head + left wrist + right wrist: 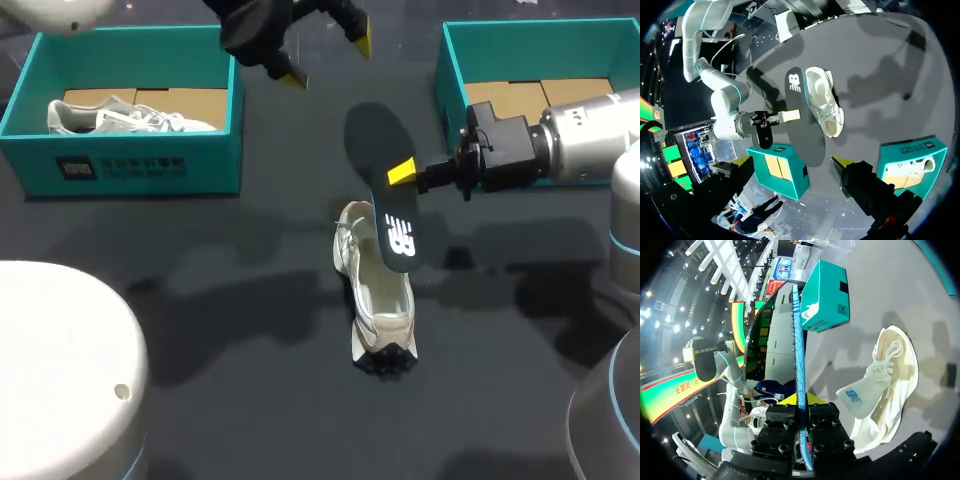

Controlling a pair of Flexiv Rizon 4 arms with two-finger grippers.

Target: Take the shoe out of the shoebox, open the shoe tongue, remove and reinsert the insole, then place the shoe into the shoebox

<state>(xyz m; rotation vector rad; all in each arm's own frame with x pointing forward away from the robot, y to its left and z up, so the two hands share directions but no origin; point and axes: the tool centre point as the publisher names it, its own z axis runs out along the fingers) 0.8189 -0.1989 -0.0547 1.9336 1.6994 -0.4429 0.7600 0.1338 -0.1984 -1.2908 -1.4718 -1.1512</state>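
Note:
A white sneaker (375, 300) lies on the dark table, heel toward the front edge, tongue pulled up. My right gripper (402, 175) is shut on the edge of the black insole (385, 190), which hangs above the shoe's toe. In the right wrist view the insole (799, 355) runs edge-on between the fingers (801, 402), with the sneaker (885, 385) beside it. My left gripper (328, 58) hovers open behind the insole, holding nothing. Its wrist view looks down on the insole (802, 117), the sneaker (824, 100) and the right gripper (785, 116).
A teal shoebox (130, 165) at the back left holds another pale shoe (120, 118). A second teal box (455, 85) at the back right holds only cardboard. A white robot base (60, 370) fills the front left corner.

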